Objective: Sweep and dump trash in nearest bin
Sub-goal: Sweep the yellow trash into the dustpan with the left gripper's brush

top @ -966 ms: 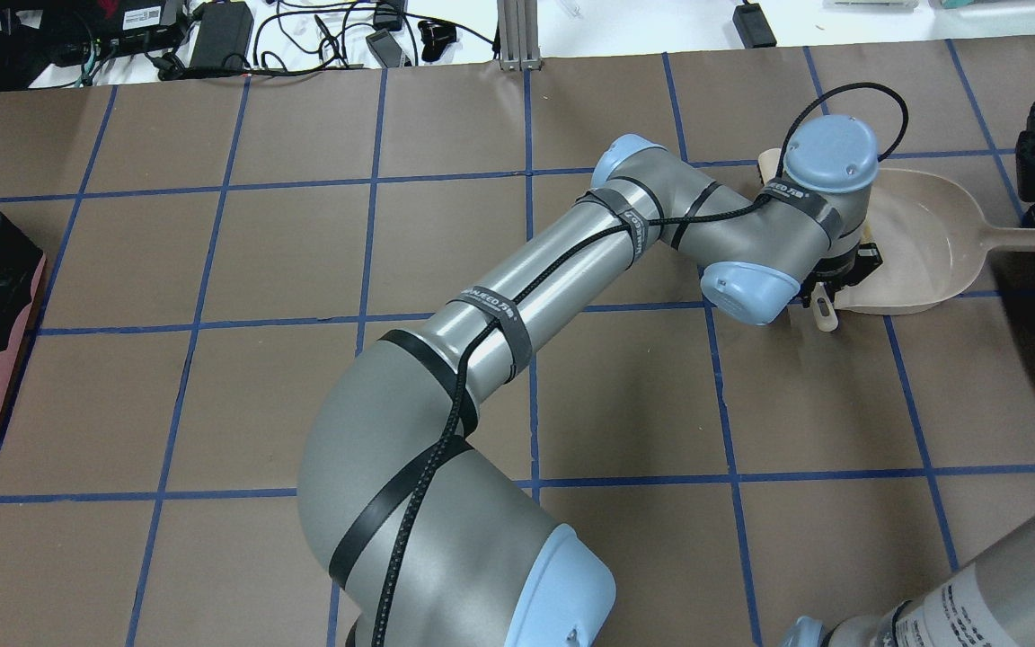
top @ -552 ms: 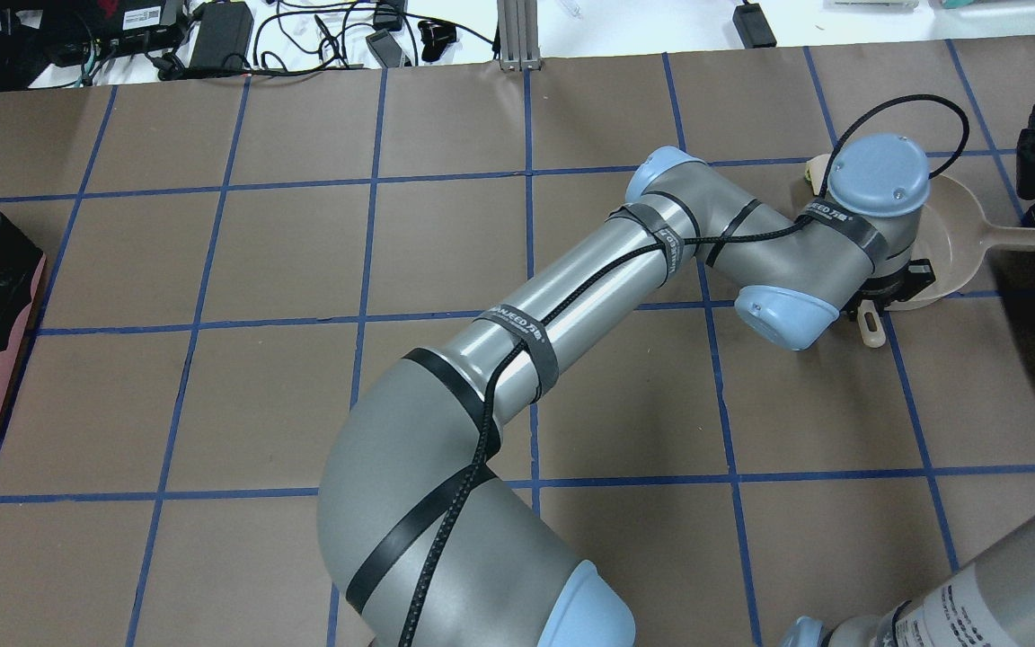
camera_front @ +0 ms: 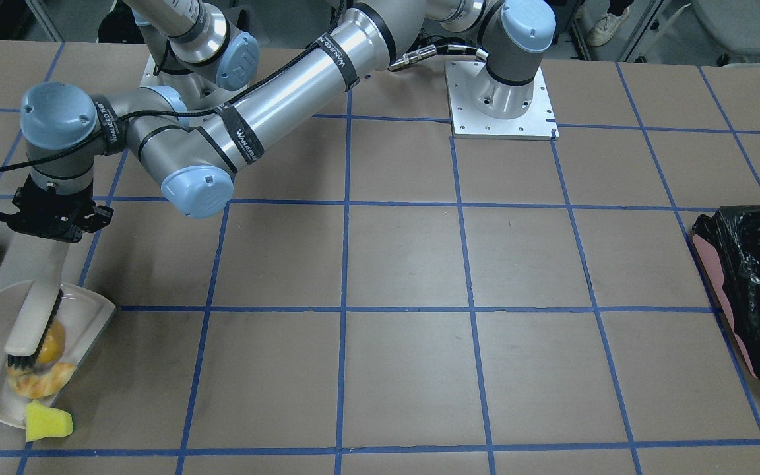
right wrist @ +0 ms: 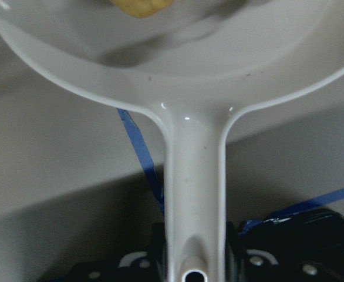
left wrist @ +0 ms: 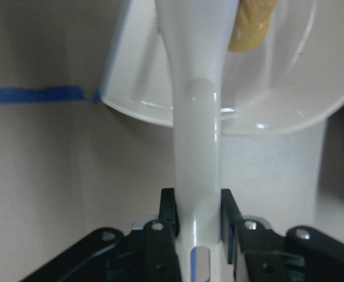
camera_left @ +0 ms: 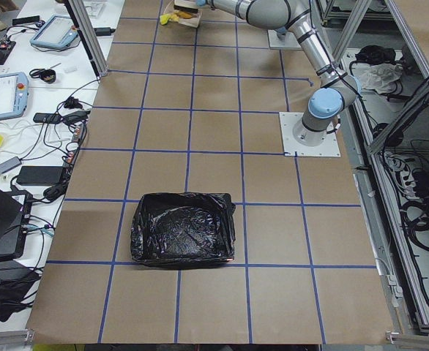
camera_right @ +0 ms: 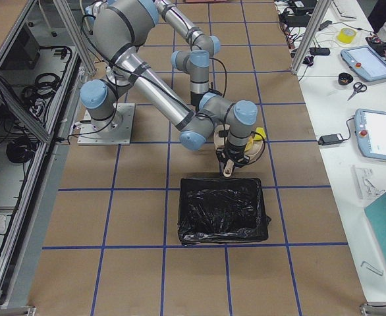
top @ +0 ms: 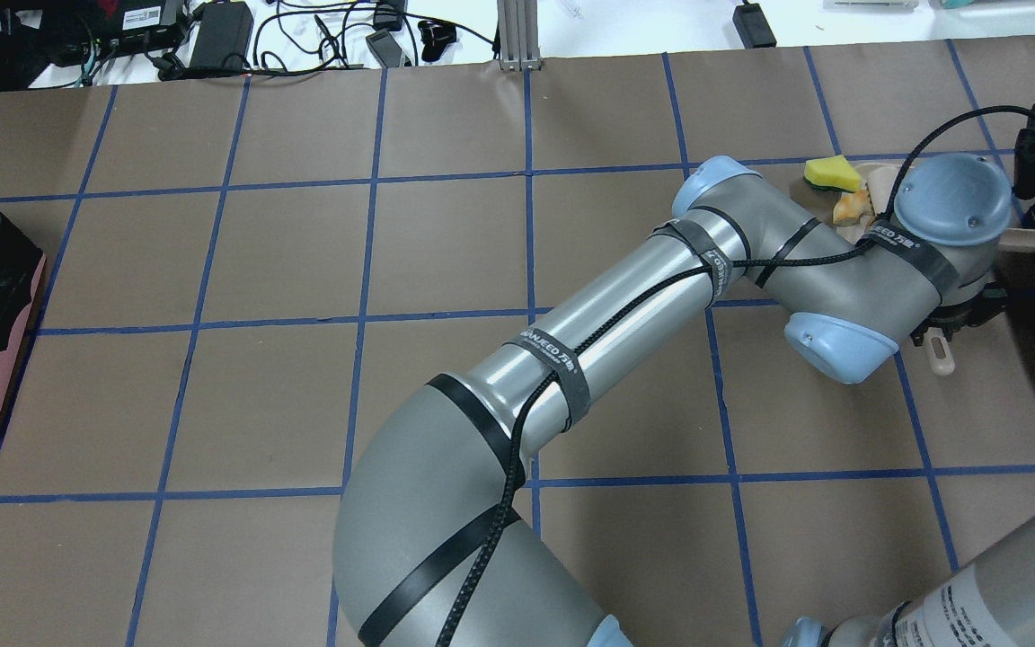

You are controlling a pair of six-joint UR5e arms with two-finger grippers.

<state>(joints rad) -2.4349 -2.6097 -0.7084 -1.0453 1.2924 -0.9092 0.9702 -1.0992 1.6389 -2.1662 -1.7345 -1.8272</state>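
- stretches the left arm (top: 607,323) across the gridded worktop (camera_front: 406,264), swung further toward the right end than a second ago, with the wrist now over the pan rather than at its mouth.
- leaves the far bin (camera_front: 756,290) well apart at the opposite end, and keeps the nearer black-lined bin (camera_right: 222,210) just beside the pan. takes that one, as a judgement, for the dump target.
- keeps the dustpan (camera_front: 86,309) low on the worktop, with its handle clamped tight in the right end effector (right wrist: 194,241).
- grips the brush (camera_front: 33,310) by its handle in the left end effector (left wrist: 196,214), closed firmly on it. points the bristles down inside the pan, against the trash.
- shows what the stroke achieves: the orange-brown bun (camera_front: 52,343) inside the pan, touching the bristles.
- puts the tan croissant (camera_front: 42,384) right at the lip, seemingly just inside.
- misses the yellow sponge (camera_front: 48,422), which lies on the worktop just outside the lip at the pan's corner. uncovers it in the overhead view, where the wrist hid that spot a moment earlier.
- looks like two of three items gathered. probably calls for one more short pull on the sponge before lifting and tipping, or else risks leaving it behind.
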